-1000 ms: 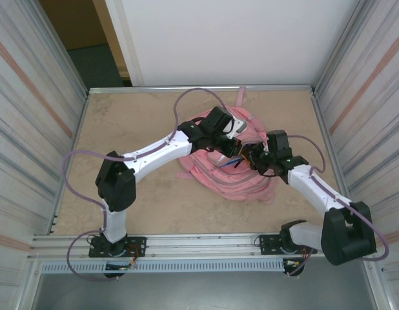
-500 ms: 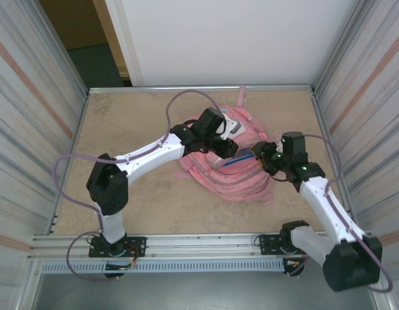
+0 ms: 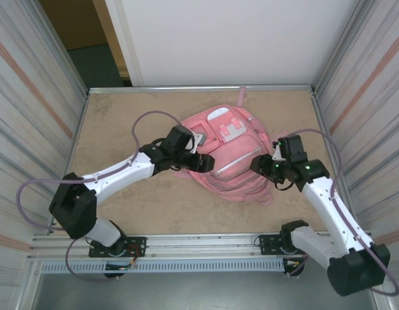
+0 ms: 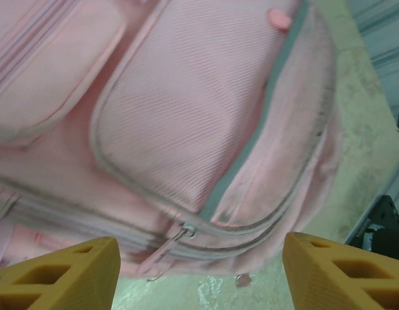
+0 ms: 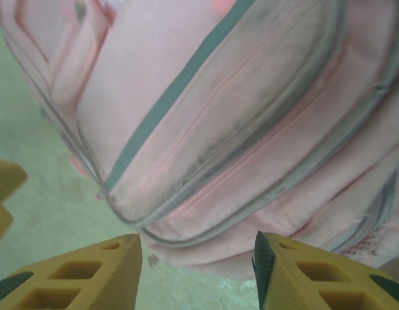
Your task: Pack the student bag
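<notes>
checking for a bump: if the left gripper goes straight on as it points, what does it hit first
The left gripper, jaws open, would likely meet the large soft pink fabric backpack first, at its zipped edge; depth unclear.

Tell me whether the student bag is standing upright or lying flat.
Lying flat. The student bag rests on the table with its front pockets facing up.

Both arms have white links [image 3: 122, 173] between chunky black joint housings [image 3: 73, 210], a mauve cable [image 3: 151, 113] looping along each. Green lights [image 3: 276, 164] glow on the right wrist. The claw fingers [image 4: 57, 274] are orange-yellow blocks with boxy cut-outs.
</notes>
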Available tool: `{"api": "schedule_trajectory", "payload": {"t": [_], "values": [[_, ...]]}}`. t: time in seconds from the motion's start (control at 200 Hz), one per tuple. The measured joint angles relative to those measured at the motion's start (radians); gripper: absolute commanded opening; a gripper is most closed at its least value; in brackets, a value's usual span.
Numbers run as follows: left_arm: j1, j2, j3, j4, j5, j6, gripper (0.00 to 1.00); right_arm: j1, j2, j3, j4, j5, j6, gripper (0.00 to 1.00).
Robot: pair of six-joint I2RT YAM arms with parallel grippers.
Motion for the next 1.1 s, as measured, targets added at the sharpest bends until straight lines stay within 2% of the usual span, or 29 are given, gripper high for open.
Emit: {"api": "schedule_trajectory", "payload": {"t": [0.1, 0.205, 0.321, 0.401, 0.571, 0.727, 0.847, 0.982, 1.102], "values": [[0.001, 0.015, -0.014, 0.001, -0.022, -0.045, 0.69, 0.063, 0.067, 0.013, 0.008, 0.036, -0.022, 0.52], [0.010, 0.055, -0.011, 0.016, -0.030, -0.084, 0.71, 0.070, 0.116, 0.013, 0.021, 0.064, -0.021, 0.53], [0.033, 0.147, 0.030, 0.020, -0.031, -0.134, 0.66, 0.073, 0.147, 0.013, 0.051, 0.082, -0.018, 0.53], [0.046, 0.200, 0.047, 0.053, -0.025, -0.168, 0.61, 0.080, 0.158, 0.013, 0.077, 0.086, -0.015, 0.53], [0.051, 0.283, 0.077, 0.124, 0.013, -0.226, 0.39, 0.095, 0.163, 0.001, 0.127, 0.113, -0.001, 0.52], [0.051, 0.306, 0.076, 0.167, 0.034, -0.273, 0.28, 0.094, 0.199, -0.028, 0.170, 0.156, 0.005, 0.51], [0.050, 0.307, 0.058, 0.208, 0.043, -0.310, 0.02, 0.089, 0.261, -0.044, 0.196, 0.183, 0.006, 0.51], [0.053, 0.293, -0.016, 0.315, 0.047, -0.375, 0.00, 0.085, 0.314, -0.050, 0.228, 0.185, 0.005, 0.50], [0.067, 0.208, -0.124, 0.392, 0.036, -0.430, 0.00, 0.086, 0.362, -0.054, 0.283, 0.158, -0.023, 0.48]]}}
